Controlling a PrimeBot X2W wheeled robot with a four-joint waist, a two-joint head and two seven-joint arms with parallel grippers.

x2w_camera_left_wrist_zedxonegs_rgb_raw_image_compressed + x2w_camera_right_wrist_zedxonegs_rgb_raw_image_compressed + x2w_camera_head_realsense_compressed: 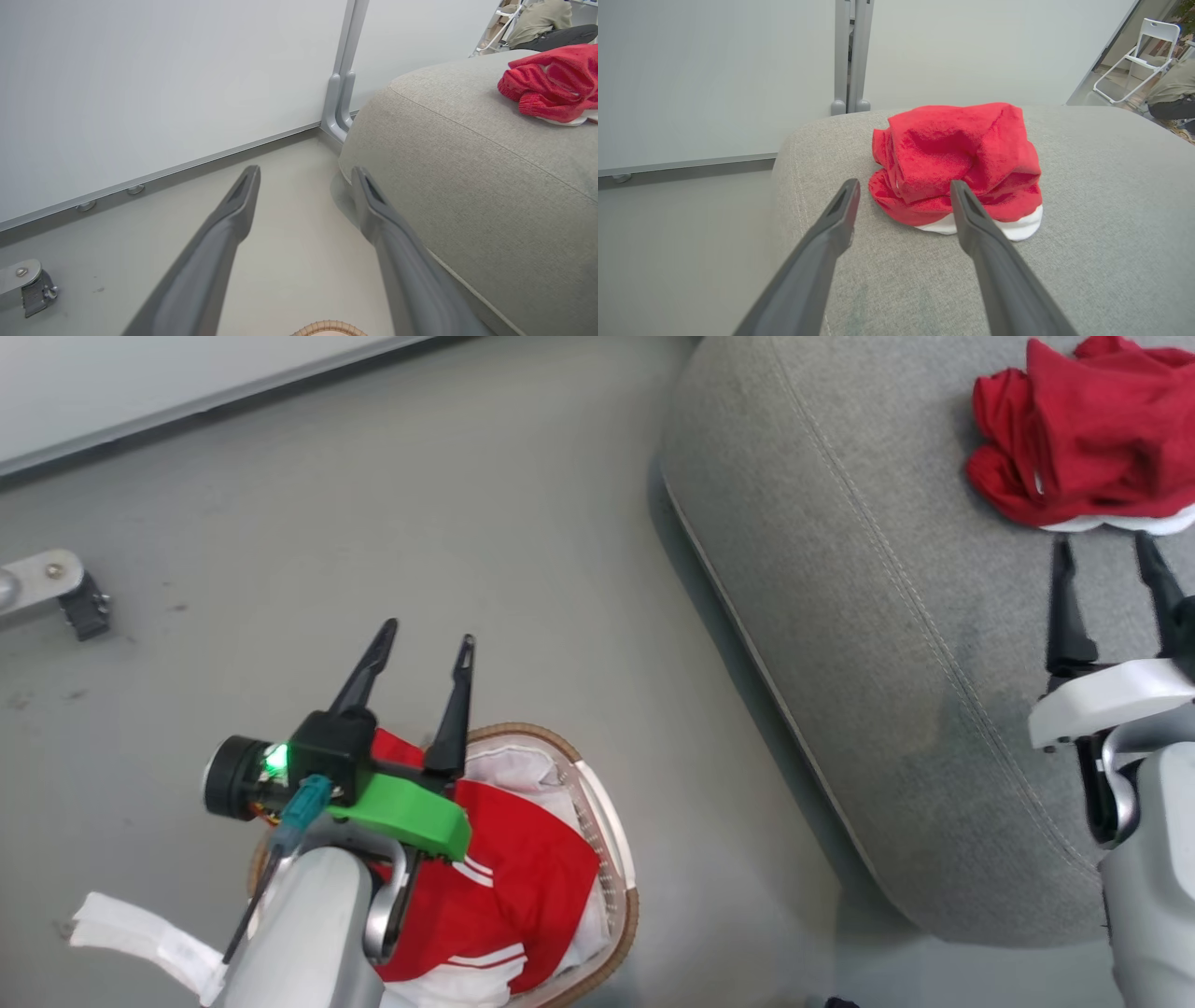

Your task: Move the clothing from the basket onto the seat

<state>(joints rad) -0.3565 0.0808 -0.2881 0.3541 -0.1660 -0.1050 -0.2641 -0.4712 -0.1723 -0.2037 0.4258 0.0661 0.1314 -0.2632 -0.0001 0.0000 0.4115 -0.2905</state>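
Observation:
A crumpled red garment (1083, 429) with a white edge lies on the grey seat (840, 569); it is the red heap (957, 161) just beyond my right gripper (903, 191), which is open and empty, a short way from the cloth. A second red garment with white stripes (523, 877) lies in the basket (611, 821) on the floor. My left gripper (425, 635) hangs open above the basket's far end, fingers pointing past its rim and holding nothing. The left wrist view shows the basket's brown rim (327, 326) at the bottom and the seat (467, 186) at right.
A white wall panel with a grey post (341, 93) runs behind the grey floor. A metal caster bracket (56, 593) sits on the floor at left. A folding white chair (1139, 60) and a person's clothing (1174, 88) show far right, beyond the seat.

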